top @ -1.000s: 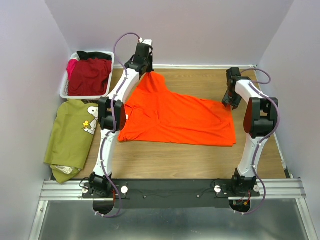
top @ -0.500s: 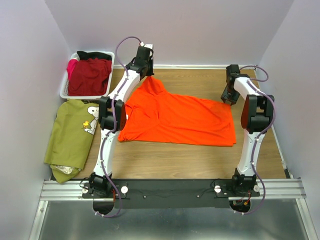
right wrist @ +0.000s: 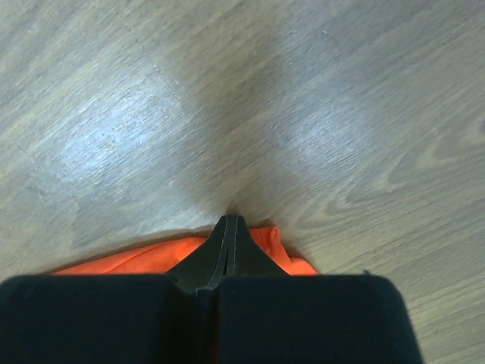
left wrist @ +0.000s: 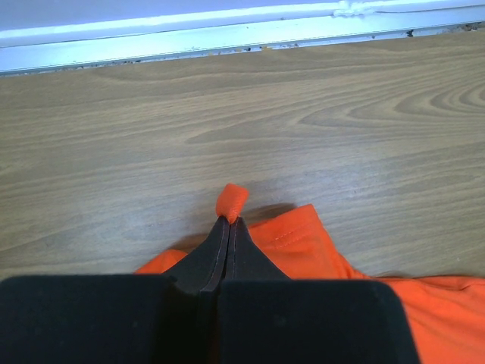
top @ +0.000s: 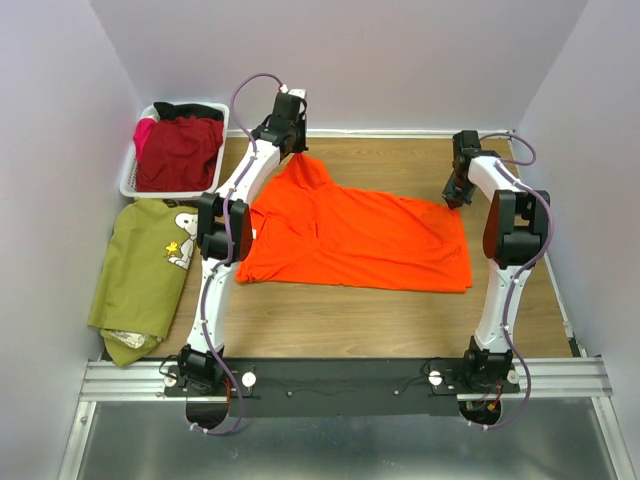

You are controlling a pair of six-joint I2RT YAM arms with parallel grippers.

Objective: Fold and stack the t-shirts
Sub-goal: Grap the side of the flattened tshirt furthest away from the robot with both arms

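A bright orange t-shirt (top: 350,235) lies spread flat on the wooden table (top: 340,320). At its far left corner my left gripper (top: 297,152) is shut, with a small fold of orange cloth (left wrist: 231,202) sticking out past the closed tips (left wrist: 229,221). My right gripper (top: 455,198) is shut at the shirt's far right corner. In the right wrist view, orange cloth (right wrist: 144,259) shows on both sides of the closed tips (right wrist: 231,220). A dark red t-shirt (top: 180,152) fills the basket. An olive green t-shirt (top: 140,270) with a cartoon-dog print lies at the left edge.
The white slatted basket (top: 127,186) stands at the far left corner, with pink and black cloth at its back. A white rail (left wrist: 227,34) runs along the table's far edge below the wall. Walls close in on both sides.
The right gripper has shifted slightly toward the far edge and shut at the orange shirt's far right corner. The left gripper has stayed shut on its corner, moving slightly lower.
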